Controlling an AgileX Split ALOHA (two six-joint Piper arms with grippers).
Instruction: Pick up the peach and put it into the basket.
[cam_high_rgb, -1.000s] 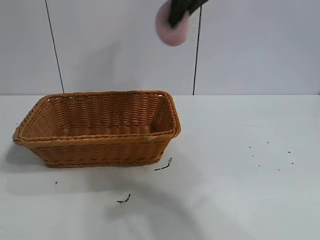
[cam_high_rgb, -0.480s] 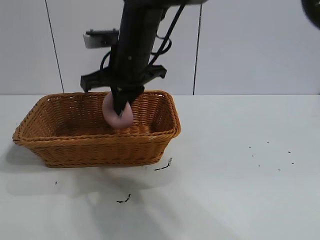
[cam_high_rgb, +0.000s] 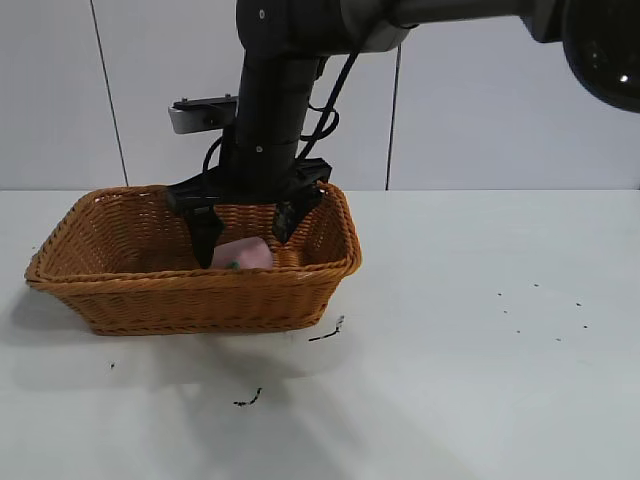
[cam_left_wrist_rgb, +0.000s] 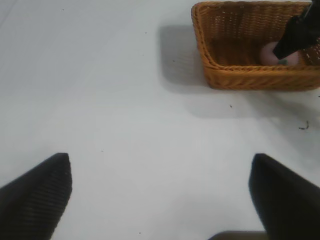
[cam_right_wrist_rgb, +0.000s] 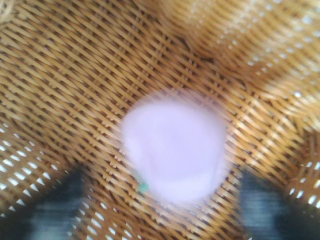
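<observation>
While your right gripper (cam_high_rgb: 247, 232) is hanging inside the large orange-brown woven wicker basket (cam_high_rgb: 120, 282), its two black fingers (cam_high_rgb: 205, 232) are standing spread apart, one to either side of the small rounded soft-pink toy peach (cam_high_rgb: 243, 255). Neither finger is appearing to touch the fruit, so you are holding nothing.

Peach: it is lying on the basket's woven floor, toward the end nearer the right arm, just below and between the parted fingers. The right wrist view is showing it (cam_right_wrist_rgb: 174, 150) resting on the weave (cam_right_wrist_rgb: 60, 75), a tiny green leaf mark at its edge, with the dark fingertips (cam_right_wrist_rgb: 260, 202) off to its sides. The left wrist view is also catching it (cam_left_wrist_rgb: 276, 53) inside the basket (cam_left_wrist_rgb: 250, 77), partly behind a black finger.

Step in hand, as I am judging it: the release. The placing part is looking done, since the fruit is sitting within the braided rim and free of the tool.

Next move, in my judgement: you are needing only a straight lift out. Keep the fingers spread so they are not nipping the fruit again, and rise vertically so they are clearing the flared wall and rim beside them without dragging the basket across the white table (cam_high_rgb: 480, 380).

Left gripper (cam_left_wrist_rgb: 160, 200): parked well away from the basket over bare table, its two dark fingers wide apart and gripping nothing.
</observation>
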